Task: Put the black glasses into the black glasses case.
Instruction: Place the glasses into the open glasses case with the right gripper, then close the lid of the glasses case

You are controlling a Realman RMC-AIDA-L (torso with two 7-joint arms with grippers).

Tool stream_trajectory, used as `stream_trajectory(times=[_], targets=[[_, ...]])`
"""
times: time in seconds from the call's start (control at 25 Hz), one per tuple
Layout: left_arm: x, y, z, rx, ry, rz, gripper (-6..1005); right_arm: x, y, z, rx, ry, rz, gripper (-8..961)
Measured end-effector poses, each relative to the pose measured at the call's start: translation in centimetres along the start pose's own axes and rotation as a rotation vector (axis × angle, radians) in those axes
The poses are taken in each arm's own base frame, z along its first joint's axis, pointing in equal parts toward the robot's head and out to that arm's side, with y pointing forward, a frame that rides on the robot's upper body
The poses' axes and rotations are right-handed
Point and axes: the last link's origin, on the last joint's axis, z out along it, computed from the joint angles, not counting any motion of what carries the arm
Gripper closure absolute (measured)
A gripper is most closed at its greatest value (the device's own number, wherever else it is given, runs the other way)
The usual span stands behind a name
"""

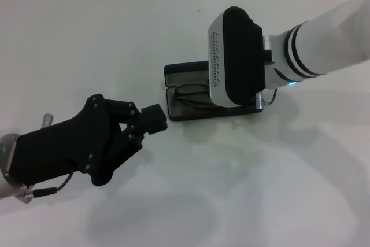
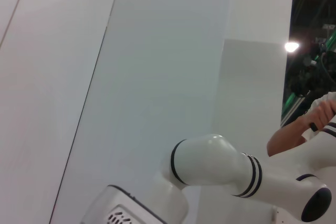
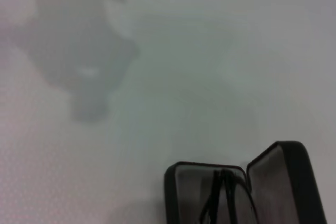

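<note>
Two things matter here, and they already sit together: the black glasses (image 1: 191,92) lie inside the open black glasses case (image 1: 179,73), in the tray nearer the robot, with the lid standing up on the far side. The frame runs lengthwise along the tray, its long axis across the robot's front, the same way as the case's. In the right wrist view the black glasses (image 3: 218,198) show as thin dark lines against the grey lining of the black glasses case (image 3: 176,177), and the frame looks to be resting in the tray, not hanging above it.

Directly over the case's right half hangs the right gripper (image 1: 234,56), whose body hides its fingers; I cannot tell whether they are spread or closed, nor whether they touch the frame. The glasses lie straight below them, so this arm is clearly the nearer one.

The left gripper (image 1: 155,118) hovers over the counter (image 1: 87,39), fingers drawn together on nothing, with the case's left end just beyond the fingertips, close but apart.

My judgement: placement is nearly done, and what remains turns on the right fingers lifting straight clear without dragging the frame.
</note>
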Motion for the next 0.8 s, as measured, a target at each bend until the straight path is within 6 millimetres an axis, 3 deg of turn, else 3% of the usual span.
stream_trajectory(times=[0.6, 0.8], targets=[[0.3, 0.0, -0.2, 0.000, 0.001, 0.009, 946, 0.4, 2.4, -2.4, 0.003, -0.062, 0.062, 767], [0.6, -0.3, -0.5, 0.017, 0.010, 0.019, 946, 0.9, 2.7, -4.5, 0.045, -0.154, 0.179, 768]])
